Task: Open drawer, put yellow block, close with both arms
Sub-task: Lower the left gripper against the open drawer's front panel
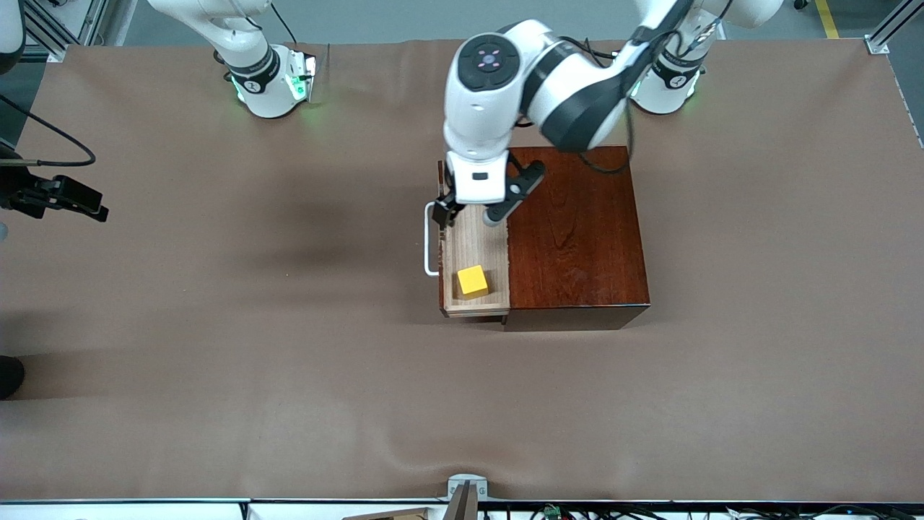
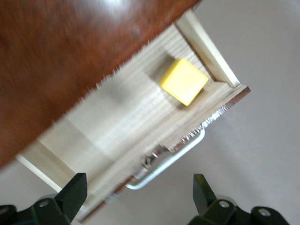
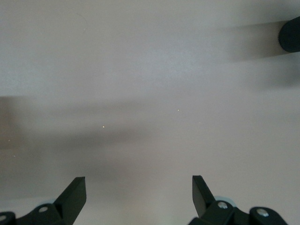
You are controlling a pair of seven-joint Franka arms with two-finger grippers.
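The drawer (image 1: pixel 478 242) stands pulled out of the mahogany box (image 1: pixel 577 231) toward the right arm's end of the table. Its white handle (image 1: pixel 430 242) faces that way. The yellow block (image 1: pixel 473 280) lies in the tray, in the corner nearest the front camera, and the yellow block (image 2: pixel 183 81) shows the same way in the left wrist view. My left gripper (image 1: pixel 449 211) hangs open over the drawer's front edge, with the drawer front and handle (image 2: pixel 168 159) below the span of its fingers (image 2: pixel 75 192). It holds nothing. My right gripper (image 1: pixel 83 201) waits open over bare table at the right arm's end.
Brown paper covers the table (image 1: pixel 289 361). A dark round object (image 3: pixel 290 35) shows at the edge of the right wrist view. Cables and a bracket (image 1: pixel 465 495) sit along the table edge nearest the front camera.
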